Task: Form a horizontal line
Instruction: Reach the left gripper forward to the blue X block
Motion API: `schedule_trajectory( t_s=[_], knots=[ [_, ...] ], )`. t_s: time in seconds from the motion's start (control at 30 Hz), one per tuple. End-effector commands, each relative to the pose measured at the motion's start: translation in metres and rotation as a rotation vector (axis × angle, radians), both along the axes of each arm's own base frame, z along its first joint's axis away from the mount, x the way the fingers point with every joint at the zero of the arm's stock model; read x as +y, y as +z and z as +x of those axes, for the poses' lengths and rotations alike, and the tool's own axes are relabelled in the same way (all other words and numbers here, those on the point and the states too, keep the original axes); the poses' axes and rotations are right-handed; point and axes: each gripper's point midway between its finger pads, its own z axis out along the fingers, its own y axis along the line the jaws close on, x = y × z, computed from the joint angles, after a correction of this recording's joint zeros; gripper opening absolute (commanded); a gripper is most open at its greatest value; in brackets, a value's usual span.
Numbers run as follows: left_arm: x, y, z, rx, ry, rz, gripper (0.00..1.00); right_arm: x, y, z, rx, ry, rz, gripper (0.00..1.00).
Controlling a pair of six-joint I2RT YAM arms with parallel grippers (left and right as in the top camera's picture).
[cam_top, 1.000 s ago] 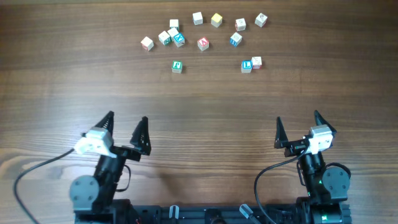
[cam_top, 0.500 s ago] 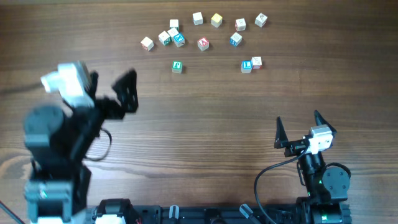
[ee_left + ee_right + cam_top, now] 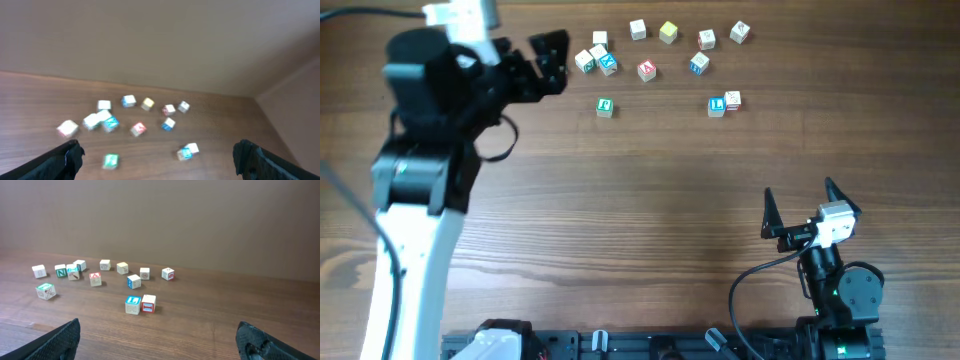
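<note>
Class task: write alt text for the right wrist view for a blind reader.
About a dozen letter cubes lie scattered, not lined up, on a wooden table; nearest, a blue cube and a red cube touch. The open right gripper's fingertips frame the bottom corners.

The only things to read are big letters on little wooden blocks on the surface (image 3: 210, 325): the N block (image 3: 61, 271) has a green N, the L block (image 3: 132, 304) has a blue L, the F block (image 3: 605, 106) looks like a green F, and the rest are too small to read.
</note>
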Motion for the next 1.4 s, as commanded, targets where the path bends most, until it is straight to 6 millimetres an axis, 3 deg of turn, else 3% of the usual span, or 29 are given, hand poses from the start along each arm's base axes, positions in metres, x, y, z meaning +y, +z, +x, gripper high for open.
schedule_trajectory(
  t_s=[0.0,0.13,0.23,0.37,0.57,1.03,1.37],
  knots=[
    [-0.032,-0.012,0.019,0.017,-0.114,-0.049,1.00,-0.001,0.002,0.000,-0.013,-0.006,-0.014,1.00],
    [-0.044,-0.049,0.052,0.072,-0.115,-0.055,1.00,-0.001,0.002,0.000,-0.013,-0.006,-0.013,1.00],
    [-0.030,-0.103,0.086,0.219,0.072,-0.111,1.00,-0.001,0.002,0.000,-0.013,-0.006,-0.013,1.00],
    [-0.013,-0.165,0.111,0.370,0.286,-0.186,1.00,-0.001,0.002,0.000,-0.013,-0.006,-0.013,1.00],
    [-0.023,-0.230,0.140,0.425,0.300,-0.204,0.96,-0.001,0.002,0.000,-0.013,-0.006,-0.014,1.00],
    [-0.061,-0.288,0.171,0.322,0.345,-0.133,1.00,-0.001,0.002,0.000,-0.012,-0.006,-0.013,1.00],
    [-0.055,-0.332,0.185,0.257,0.441,-0.069,1.00,-0.001,0.002,0.000,-0.013,-0.006,-0.013,1.00]
  ],
)
